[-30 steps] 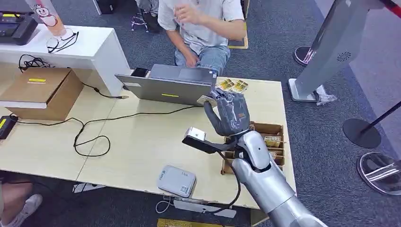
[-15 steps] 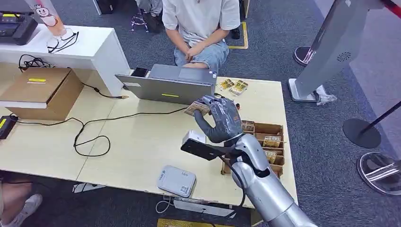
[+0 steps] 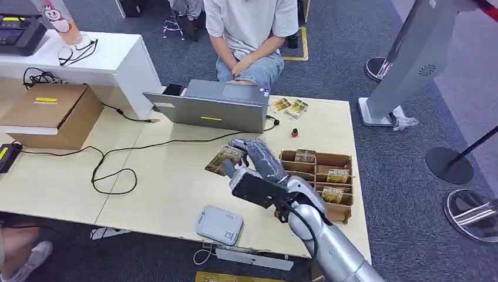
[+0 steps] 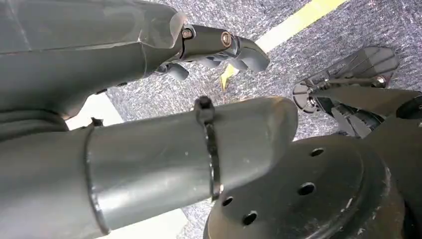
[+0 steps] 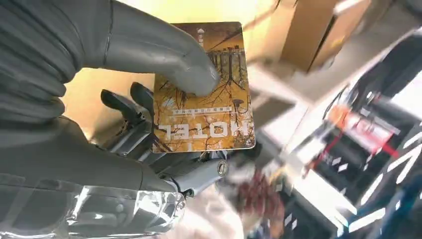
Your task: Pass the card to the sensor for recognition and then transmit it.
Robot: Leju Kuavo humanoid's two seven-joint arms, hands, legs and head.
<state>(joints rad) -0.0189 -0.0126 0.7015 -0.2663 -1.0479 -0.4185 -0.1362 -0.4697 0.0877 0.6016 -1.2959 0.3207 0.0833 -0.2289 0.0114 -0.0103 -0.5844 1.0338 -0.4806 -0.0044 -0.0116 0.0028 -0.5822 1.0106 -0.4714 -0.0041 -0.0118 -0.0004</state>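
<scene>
The right hand [image 3: 258,157] holds the card [image 3: 224,157] above the middle of the table [image 3: 176,182]. In the right wrist view, the thumb presses on the card's [image 5: 204,94] picture side and the dark fingers [image 5: 124,107] sit under it, so the card is pinched tight. It is a yellow card with the word HOTEL on it.

Near the front edge of the table, below the hand, lies a small grey box [image 3: 219,225] with a cable. Behind the hand stands a laptop [image 3: 208,106], and a black cable [image 3: 111,170] curls across the wood. Beside the hand is a brown card rack [image 3: 320,176] with more cards in its slots. Two loose cards [image 3: 290,107] lie just beside the laptop. A cardboard box [image 3: 53,114] sits far off at the other end.

A person [image 3: 249,35] sits behind the table, cut off by the picture's top. The floor is grey carpet [image 3: 352,53].

The left hand [image 4: 219,47] hangs over the carpet with its fingers open, holding nothing. The background of the right wrist view is blurry.
</scene>
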